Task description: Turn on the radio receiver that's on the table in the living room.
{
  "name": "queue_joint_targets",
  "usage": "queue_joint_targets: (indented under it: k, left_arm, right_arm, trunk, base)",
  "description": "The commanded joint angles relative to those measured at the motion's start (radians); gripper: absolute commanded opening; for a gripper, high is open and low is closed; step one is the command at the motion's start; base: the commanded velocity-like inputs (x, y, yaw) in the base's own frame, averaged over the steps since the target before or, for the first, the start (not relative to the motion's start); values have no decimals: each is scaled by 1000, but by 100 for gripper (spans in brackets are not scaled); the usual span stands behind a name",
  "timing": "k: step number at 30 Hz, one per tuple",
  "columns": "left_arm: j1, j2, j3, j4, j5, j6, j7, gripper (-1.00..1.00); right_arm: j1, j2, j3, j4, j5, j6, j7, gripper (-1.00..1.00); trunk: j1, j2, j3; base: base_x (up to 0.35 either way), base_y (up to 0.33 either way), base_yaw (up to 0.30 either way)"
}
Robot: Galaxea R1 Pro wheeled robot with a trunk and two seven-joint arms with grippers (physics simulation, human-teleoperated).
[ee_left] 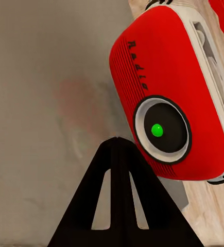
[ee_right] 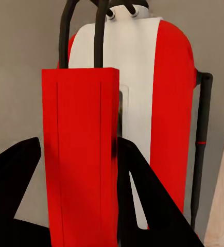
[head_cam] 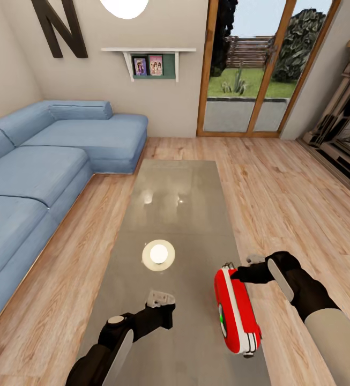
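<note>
Head view: the radio receiver (head_cam: 236, 312) stands at the lower right of the frame, near the table's (head_cam: 175, 203) right edge, its long axis running up-frame. The right gripper (head_cam: 238, 274) touches its far end; the left gripper (head_cam: 161, 301) sits just left, facing the dial.

Left wrist view: its fingers (ee_left: 121, 200) are pinched together, tip beside the green-lit dial (ee_left: 161, 130).

Right wrist view: black fingers (ee_right: 142, 190) around the radio's red carrying handle.
</note>
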Motion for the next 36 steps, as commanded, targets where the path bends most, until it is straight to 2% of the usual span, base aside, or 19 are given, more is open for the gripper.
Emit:
queue_joint_targets:
  k: [1,7,18,19,26,32,36]
  left_arm:
    - [0,0,0,6,0,0,0,-100]
    - [0,0,0,39,-1,-1,0,-100]
    - [0,0,0,43,-1,-2,1,-100]
    - [0,0,0,43,-1,-2,1,-100]
    - [0,0,0,44,-2,-2,0,-100]
    - [0,0,0,44,-2,-2,1,-100]
    - [0,0,-1,44,-2,-2,0,-100]
  right_arm:
    - [6,-1,0,-6,-6,1,0,-100]
    - [39,-5,0,-36,-2,1,1,-100]
    - [40,-5,-3,-40,-3,1,0,-100]
    - [40,-5,-3,-40,-22,1,0,-100]
    - [40,-4,-8,-42,-22,1,-2,-100]
    - [40,0,-53,-102,-21,-6,-13,-100]
    - [40,1,-61,-119,-21,-50,-16,-100]
  trunk:
    - [0,0,0]
    - [0,0,0]
    - [0,0,0]
    - [0,0,0]
    - [0,0,0]
    - [0,0,0]
    - [0,0,0]
  base:
    - [0,0,0]
    - [0,0,0]
    - [0,0,0]
    - [0,0,0]
    - [0,0,0]
    - [0,0,0]
    - [0,0,0]
